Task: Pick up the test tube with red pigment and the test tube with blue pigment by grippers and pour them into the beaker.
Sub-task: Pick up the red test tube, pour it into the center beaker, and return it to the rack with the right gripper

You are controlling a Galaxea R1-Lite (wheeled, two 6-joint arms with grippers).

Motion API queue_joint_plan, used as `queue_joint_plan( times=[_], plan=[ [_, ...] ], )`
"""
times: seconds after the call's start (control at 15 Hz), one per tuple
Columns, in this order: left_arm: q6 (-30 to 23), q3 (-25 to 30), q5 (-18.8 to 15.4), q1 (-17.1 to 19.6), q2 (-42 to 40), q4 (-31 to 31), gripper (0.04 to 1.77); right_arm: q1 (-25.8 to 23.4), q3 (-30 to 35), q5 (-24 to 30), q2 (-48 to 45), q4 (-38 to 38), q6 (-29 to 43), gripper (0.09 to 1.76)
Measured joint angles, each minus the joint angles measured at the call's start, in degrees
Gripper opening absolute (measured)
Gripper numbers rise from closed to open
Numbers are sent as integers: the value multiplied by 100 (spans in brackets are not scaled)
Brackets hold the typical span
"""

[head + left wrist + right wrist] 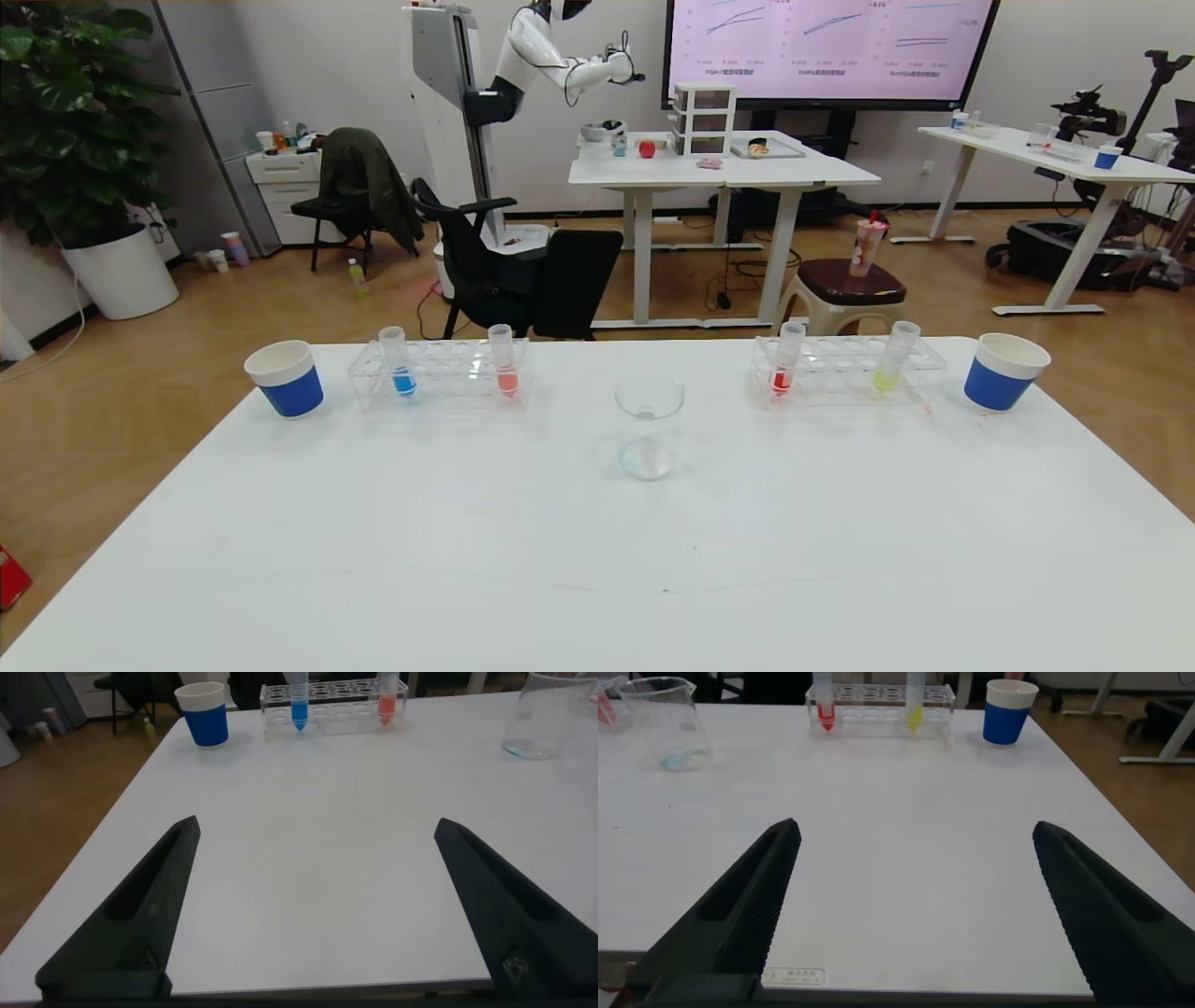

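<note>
Tubes untouched: test tube with blue pigment [401, 364] in left rack [439, 375], test tube with red pigment [785, 362] in right rack [845, 371], beaker [648, 429] between on table [597, 560]; left gripper [313, 905] and right gripper [915, 905] spread wide, empty; probably light, slick plastic, pinch upper wall.

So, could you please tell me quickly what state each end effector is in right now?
Left end effector: open, holding nothing, over bare table.
Right end effector: open, holding nothing, over bare table.
</note>
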Motion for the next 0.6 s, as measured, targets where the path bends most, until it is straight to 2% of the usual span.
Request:
queue_joint_plan(
  times=[0.6],
  plan=[
    [0, 0, 2, 0, 0, 0, 175, -2, 0, 6, 0, 2, -7, 174]
  ],
)
